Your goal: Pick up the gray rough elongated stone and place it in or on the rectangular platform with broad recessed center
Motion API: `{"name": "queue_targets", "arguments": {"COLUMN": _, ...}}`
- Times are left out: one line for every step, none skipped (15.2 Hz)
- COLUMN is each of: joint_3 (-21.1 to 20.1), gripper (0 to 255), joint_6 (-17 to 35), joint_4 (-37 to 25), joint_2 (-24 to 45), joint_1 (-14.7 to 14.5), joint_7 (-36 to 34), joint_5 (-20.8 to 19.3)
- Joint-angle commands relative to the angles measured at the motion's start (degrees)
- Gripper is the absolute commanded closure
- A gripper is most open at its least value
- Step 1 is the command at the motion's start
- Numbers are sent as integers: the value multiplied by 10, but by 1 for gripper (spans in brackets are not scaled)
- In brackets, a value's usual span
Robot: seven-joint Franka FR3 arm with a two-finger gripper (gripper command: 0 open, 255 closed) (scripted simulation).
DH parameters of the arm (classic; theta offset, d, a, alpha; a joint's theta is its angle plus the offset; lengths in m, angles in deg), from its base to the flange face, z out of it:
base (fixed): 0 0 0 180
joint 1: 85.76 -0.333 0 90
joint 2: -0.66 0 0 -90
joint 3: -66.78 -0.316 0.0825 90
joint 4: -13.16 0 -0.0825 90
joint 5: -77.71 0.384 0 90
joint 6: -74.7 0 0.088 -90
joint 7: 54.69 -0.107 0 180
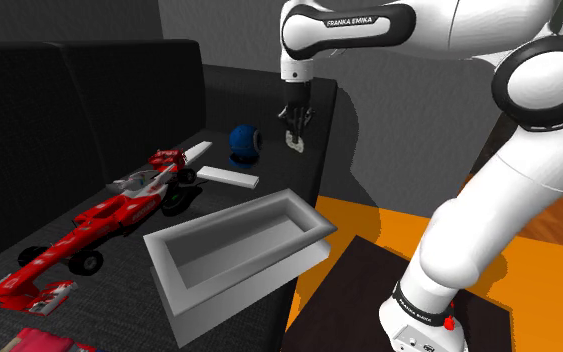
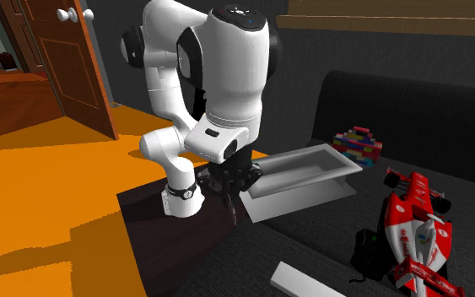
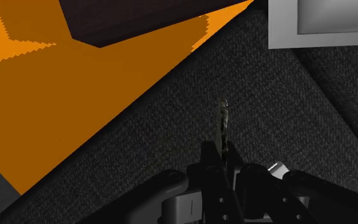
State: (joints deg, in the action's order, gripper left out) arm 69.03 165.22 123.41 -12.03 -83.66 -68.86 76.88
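A thin grey elongated stone [image 3: 222,127] is clasped edge-on between my black fingers, with my gripper [image 3: 224,167] shut on it. In the shoulder view the gripper [image 1: 291,125] hangs over the far edge of the dark couch seat, the pale stone [image 1: 295,143] sticking out below it. The second exterior view shows the gripper [image 2: 229,190] beside the stand, with the stone [image 2: 232,211] pointing down. The grey rectangular tray [image 1: 184,300] with a broad recessed centre rests on the seat nearer the shoulder camera, apart from the gripper. Its rim [image 2: 303,196] and one corner [image 3: 285,32] also show.
A red race car [image 1: 99,220] lies at the tray's left in the shoulder view, with a white flat bar [image 1: 227,177] and a blue round object [image 1: 245,142] beyond it. A stack of coloured blocks [image 2: 358,142] sits behind the tray. Orange floor [image 3: 56,108] borders the couch.
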Motion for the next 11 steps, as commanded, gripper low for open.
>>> {"name": "queue_targets", "arguments": {"joint_3": -15, "gripper": 255, "joint_6": 1, "joint_4": 17, "joint_2": -16, "joint_1": -10, "joint_7": -25, "joint_5": 6}}
{"name": "queue_targets", "arguments": {"joint_3": -23, "gripper": 255, "joint_6": 1, "joint_4": 25, "joint_2": -23, "joint_1": -15, "joint_7": -38, "joint_5": 10}}
{"name": "queue_targets", "arguments": {"joint_3": -31, "gripper": 255, "joint_6": 2, "joint_4": 32, "joint_2": -30, "joint_1": -21, "joint_7": -51, "joint_5": 13}}
{"name": "queue_targets", "arguments": {"joint_3": -40, "gripper": 255, "joint_6": 2, "joint_4": 39, "joint_2": -37, "joint_1": -26, "joint_7": -64, "joint_5": 18}}
{"name": "queue_targets", "arguments": {"joint_3": -49, "gripper": 255, "joint_6": 3, "joint_4": 45, "joint_2": -43, "joint_1": -32, "joint_7": -77, "joint_5": 22}}
{"name": "queue_targets", "arguments": {"joint_3": -57, "gripper": 255, "joint_6": 3, "joint_4": 51, "joint_2": -48, "joint_1": -37, "joint_7": -90, "joint_5": 26}}
{"name": "queue_targets", "arguments": {"joint_3": -66, "gripper": 255, "joint_6": 3, "joint_4": 55, "joint_2": -53, "joint_1": -43, "joint_7": -104, "joint_5": 31}}
{"name": "queue_targets", "arguments": {"joint_3": -75, "gripper": 255, "joint_6": 4, "joint_4": 60, "joint_2": -57, "joint_1": -49, "joint_7": -117, "joint_5": 36}}
{"name": "queue_targets", "arguments": {"joint_3": -84, "gripper": 255, "joint_6": 4, "joint_4": 63, "joint_2": -61, "joint_1": -54, "joint_7": -130, "joint_5": 41}}
{"name": "queue_targets", "arguments": {"joint_3": -93, "gripper": 255, "joint_6": 5, "joint_4": 66, "joint_2": -64, "joint_1": -60, "joint_7": -144, "joint_5": 46}}
{"name": "queue_targets", "arguments": {"joint_3": -102, "gripper": 255, "joint_6": 5, "joint_4": 68, "joint_2": -66, "joint_1": -65, "joint_7": -157, "joint_5": 51}}
